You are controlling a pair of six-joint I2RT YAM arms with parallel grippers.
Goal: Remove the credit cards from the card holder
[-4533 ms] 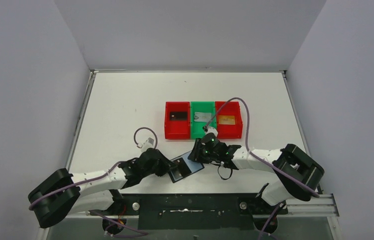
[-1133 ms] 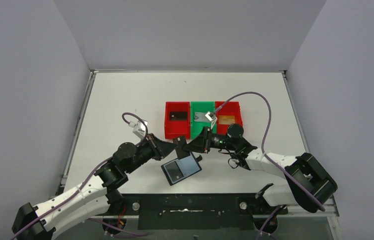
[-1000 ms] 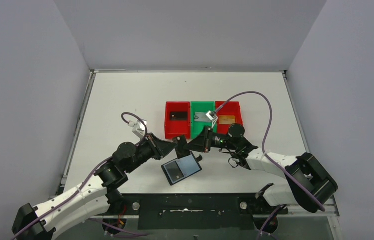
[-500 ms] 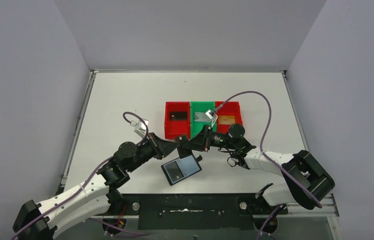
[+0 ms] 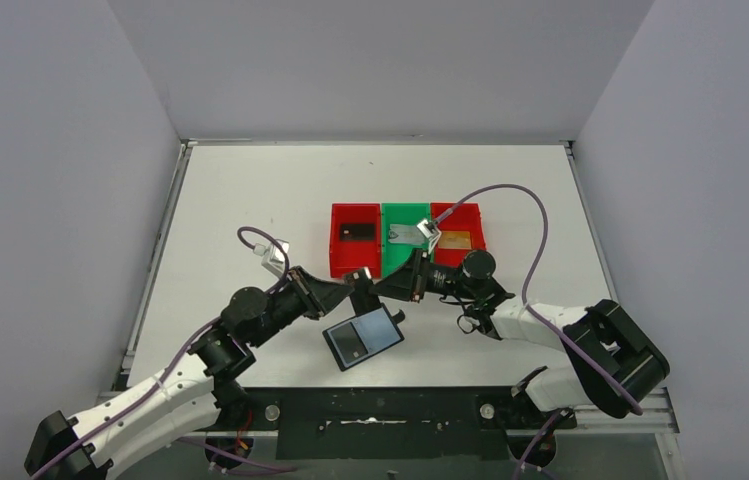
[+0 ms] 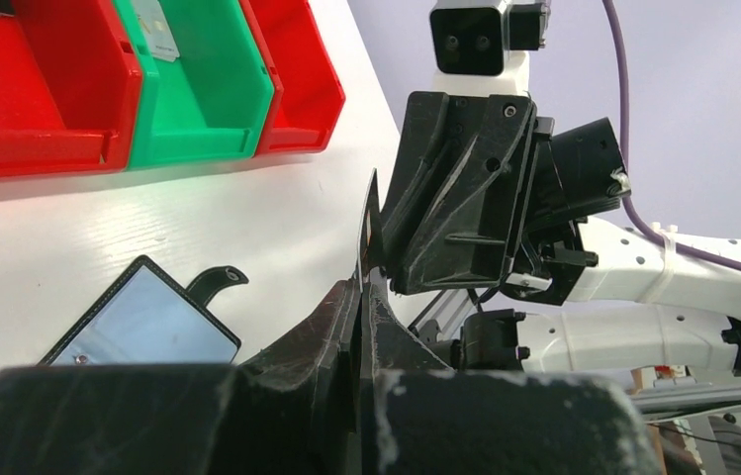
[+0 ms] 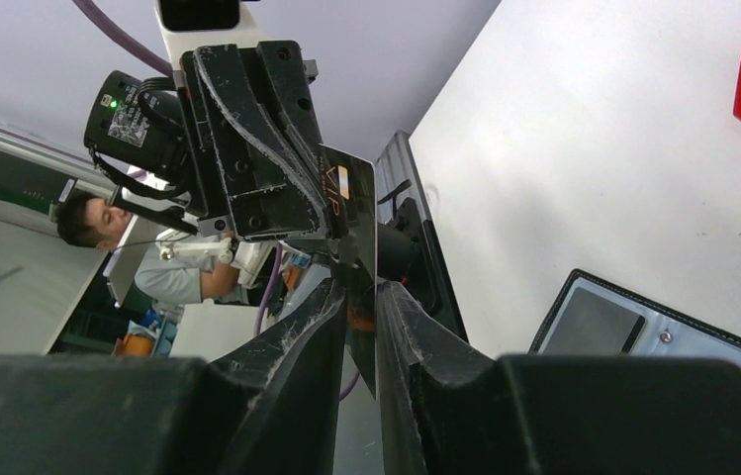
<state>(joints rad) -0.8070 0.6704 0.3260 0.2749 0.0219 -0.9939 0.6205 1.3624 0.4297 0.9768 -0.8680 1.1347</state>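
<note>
The card holder (image 5: 363, 337) lies open on the table, grey-blue inner face up; it also shows in the left wrist view (image 6: 143, 325) and the right wrist view (image 7: 643, 332). Above it my two grippers meet tip to tip. My left gripper (image 5: 348, 284) is shut on a dark credit card (image 5: 362, 292), which is edge-on in its own view (image 6: 370, 223). My right gripper (image 5: 378, 288) straddles the same card (image 7: 354, 208), its jaws a narrow gap apart and the card tilted between them. The card is held clear of the holder.
Three bins stand in a row behind the grippers: a red one (image 5: 334, 240) with a dark card, a green one (image 5: 407, 210) with a silver card, and a red one (image 5: 478, 235) with a gold card. Purple cables loop above both wrists.
Since 4.5 s ago both grippers have risen off the card holder with a card between them. In the last second the right gripper has not yet closed; the holder has not moved.
</note>
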